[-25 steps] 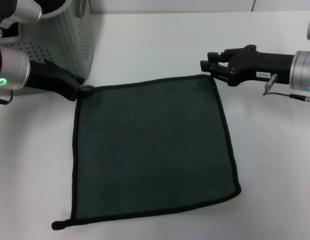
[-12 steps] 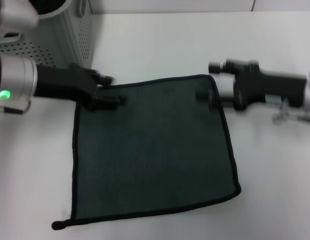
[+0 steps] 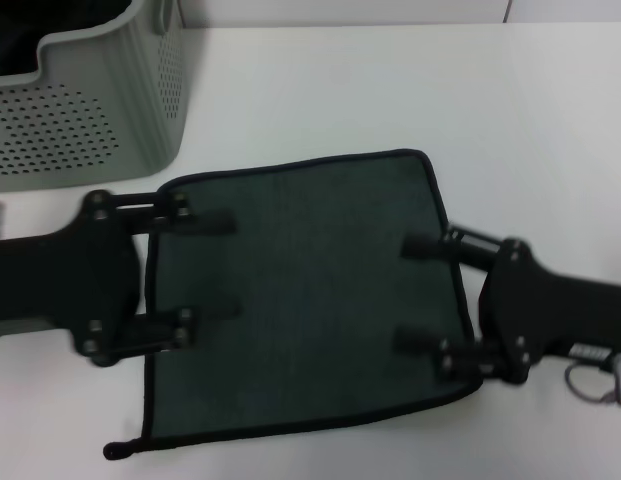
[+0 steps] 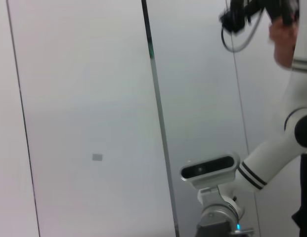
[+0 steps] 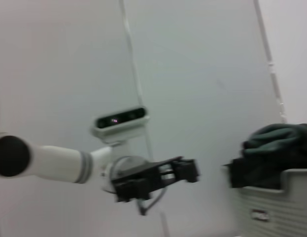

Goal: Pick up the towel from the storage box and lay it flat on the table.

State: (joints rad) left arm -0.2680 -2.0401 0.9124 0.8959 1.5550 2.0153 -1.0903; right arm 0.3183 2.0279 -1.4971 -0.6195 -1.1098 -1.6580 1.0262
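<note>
Pale wall panels [image 4: 89, 123] with a dark vertical seam [image 4: 158, 123] between them.

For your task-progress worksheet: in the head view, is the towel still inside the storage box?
No, the towel lies spread flat on the table, outside the storage box.

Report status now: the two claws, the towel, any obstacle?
Left claw open, over towel's left edge. Right claw open, over right edge. Towel flat on table, green side up, outside storage box. No obstacle seen.
</note>
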